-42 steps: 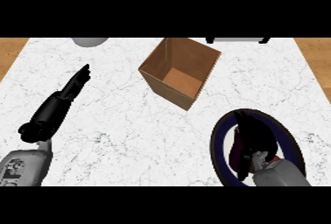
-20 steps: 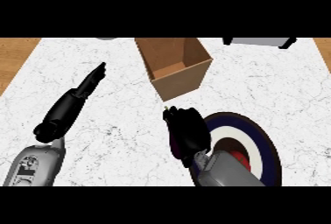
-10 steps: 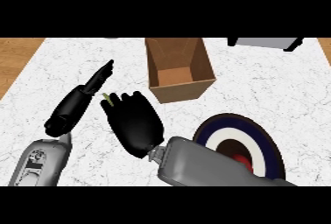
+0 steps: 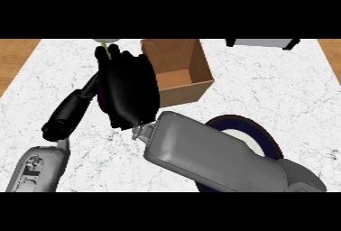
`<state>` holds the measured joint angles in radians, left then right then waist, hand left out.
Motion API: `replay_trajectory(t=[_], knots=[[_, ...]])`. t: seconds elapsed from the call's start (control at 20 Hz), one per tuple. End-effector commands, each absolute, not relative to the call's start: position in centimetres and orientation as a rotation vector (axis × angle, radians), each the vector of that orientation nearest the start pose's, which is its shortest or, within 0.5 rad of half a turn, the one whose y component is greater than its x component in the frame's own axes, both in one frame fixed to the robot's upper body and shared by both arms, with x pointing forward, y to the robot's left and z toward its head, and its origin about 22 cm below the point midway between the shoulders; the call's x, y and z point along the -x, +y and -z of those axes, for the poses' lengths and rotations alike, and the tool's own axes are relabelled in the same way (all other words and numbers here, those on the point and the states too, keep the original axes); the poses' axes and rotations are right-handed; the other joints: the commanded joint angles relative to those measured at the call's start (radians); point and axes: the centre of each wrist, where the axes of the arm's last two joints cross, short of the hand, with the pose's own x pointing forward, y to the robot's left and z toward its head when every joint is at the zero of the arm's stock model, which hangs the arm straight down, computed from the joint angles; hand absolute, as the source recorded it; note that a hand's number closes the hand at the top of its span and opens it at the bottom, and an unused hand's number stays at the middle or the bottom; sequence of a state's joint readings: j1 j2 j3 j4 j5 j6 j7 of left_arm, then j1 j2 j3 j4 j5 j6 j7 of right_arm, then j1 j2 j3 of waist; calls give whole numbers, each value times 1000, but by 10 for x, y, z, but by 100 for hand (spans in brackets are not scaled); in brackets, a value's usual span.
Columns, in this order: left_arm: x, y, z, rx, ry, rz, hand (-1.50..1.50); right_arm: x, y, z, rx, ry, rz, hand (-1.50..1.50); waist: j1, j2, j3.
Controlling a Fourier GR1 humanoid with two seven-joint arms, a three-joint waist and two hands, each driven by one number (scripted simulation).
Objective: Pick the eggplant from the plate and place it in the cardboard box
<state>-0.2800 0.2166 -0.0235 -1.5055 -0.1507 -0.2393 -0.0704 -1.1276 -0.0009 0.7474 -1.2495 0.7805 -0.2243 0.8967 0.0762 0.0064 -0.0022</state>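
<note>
My right hand point(image 4: 128, 90) is raised over the counter just left of the open cardboard box point(image 4: 178, 74), its back facing me and its fingers curled. It hides most of the eggplant point(image 4: 101, 95); only a dark purple sliver at the hand's left edge and a green stem tip point(image 4: 103, 47) above the fingers show. The dark blue plate point(image 4: 256, 131) with a white ring lies at the lower right, partly covered by my grey right forearm point(image 4: 206, 155). My left hand point(image 4: 66, 113) rests open at the left, fingers straight and pointing up to the right.
A grey object point(image 4: 263, 43) sits at the counter's far edge right of the box, and a pale round thing point(image 4: 110, 40) at the far edge left of it. Wooden floor point(image 4: 13, 58) shows beyond the marble counter's left and right edges.
My right hand has left the plate and travelled up and left with the eggplant, ending beside the box's left wall. The left hand has hardly moved.
</note>
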Motion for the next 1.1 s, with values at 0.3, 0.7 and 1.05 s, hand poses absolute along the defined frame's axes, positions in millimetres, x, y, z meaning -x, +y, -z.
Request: replay_trajectory(t=[0.3, 0.7, 1.05], knots=[[-300, 252, -68, -74, -1758, 546, 0, -366, 39, -208, 979, -1719, -735, 150, -46, -1, 2], [-289, 256, -62, -85, -1770, 526, 0, -413, -16, -177, 945, -1391, -1018, 150, -56, -3, 2], [-302, 242, -76, -72, -1759, 540, 0, -445, -62, -173, 818, -1230, -1167, 150, -53, 4, 2]])
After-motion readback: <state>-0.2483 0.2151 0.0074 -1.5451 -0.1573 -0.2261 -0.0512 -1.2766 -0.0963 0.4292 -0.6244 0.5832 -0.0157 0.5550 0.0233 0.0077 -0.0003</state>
